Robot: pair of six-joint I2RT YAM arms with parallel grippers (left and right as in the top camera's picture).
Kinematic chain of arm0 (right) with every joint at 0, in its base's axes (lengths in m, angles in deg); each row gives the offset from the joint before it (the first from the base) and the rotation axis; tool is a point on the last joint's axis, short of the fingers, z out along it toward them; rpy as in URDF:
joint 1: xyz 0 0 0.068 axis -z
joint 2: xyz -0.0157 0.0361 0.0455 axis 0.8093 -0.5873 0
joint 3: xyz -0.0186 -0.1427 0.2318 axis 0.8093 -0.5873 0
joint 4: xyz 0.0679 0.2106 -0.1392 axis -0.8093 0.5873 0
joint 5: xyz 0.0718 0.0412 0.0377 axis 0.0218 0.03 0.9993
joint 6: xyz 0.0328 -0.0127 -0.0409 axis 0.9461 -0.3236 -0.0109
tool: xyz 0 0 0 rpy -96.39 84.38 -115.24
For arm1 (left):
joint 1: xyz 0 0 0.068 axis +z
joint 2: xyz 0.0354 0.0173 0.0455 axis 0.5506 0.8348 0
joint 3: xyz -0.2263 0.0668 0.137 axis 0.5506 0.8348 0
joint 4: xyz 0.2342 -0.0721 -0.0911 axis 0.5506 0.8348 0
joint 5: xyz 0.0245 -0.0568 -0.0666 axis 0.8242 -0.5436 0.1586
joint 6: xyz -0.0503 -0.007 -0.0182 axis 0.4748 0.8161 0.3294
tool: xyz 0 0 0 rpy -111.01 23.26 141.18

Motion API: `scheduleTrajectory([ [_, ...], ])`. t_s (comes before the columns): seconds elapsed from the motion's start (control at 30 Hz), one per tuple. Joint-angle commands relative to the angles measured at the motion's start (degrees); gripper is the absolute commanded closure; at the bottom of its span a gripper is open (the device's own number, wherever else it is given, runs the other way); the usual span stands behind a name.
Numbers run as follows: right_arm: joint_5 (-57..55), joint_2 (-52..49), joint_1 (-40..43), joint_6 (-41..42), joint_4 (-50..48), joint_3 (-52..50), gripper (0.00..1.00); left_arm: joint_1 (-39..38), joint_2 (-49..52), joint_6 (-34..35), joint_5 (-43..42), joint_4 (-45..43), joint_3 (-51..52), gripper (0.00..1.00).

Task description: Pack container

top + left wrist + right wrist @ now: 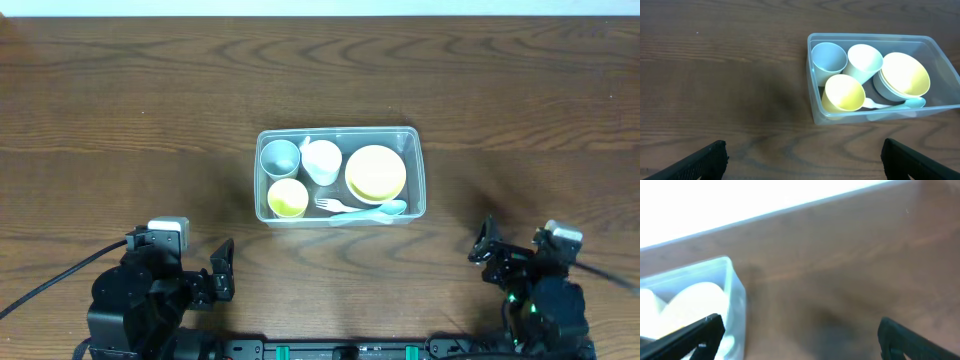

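The left gripper (805, 161) and right gripper (800, 330) stand wide open, empty. The packed clear rectangular plastic container (338, 131) lies ahead of and between their fingers (707, 161); a stray forward reach could shove it or topple the leaning white plastic cup (865, 59) inside

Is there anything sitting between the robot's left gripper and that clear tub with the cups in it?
Nothing visible does. Only bare wooden table lies between the open left gripper and the container. The overhead and left wrist views both show that stretch free of objects.
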Motion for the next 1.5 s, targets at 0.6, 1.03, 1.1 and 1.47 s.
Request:
scheduleTrajectory([
  [0.6, 9.0, 3.3, 5.3, -15.2, -30.9, -20.6, 0.01, -0.2, 0.0, 0.3, 0.5, 0.0, 0.3, 0.02],
  [1.03, 9.0, 3.3, 5.3, -15.2, -30.9, -20.6, 0.01, -0.2, 0.0, 0.3, 0.5, 0.0, 0.3, 0.02],
  [1.1, 9.0, 3.3, 5.3, -15.2, -30.9, -20.6, 0.01, -0.2, 0.0, 0.3, 0.5, 0.0, 0.3, 0.02],
  [1.47, 9.0, 3.3, 5.3, -15.2, -30.9, -20.6, 0.01, -0.2, 0.0, 0.3, 0.5, 0.4, 0.3, 0.02],
])
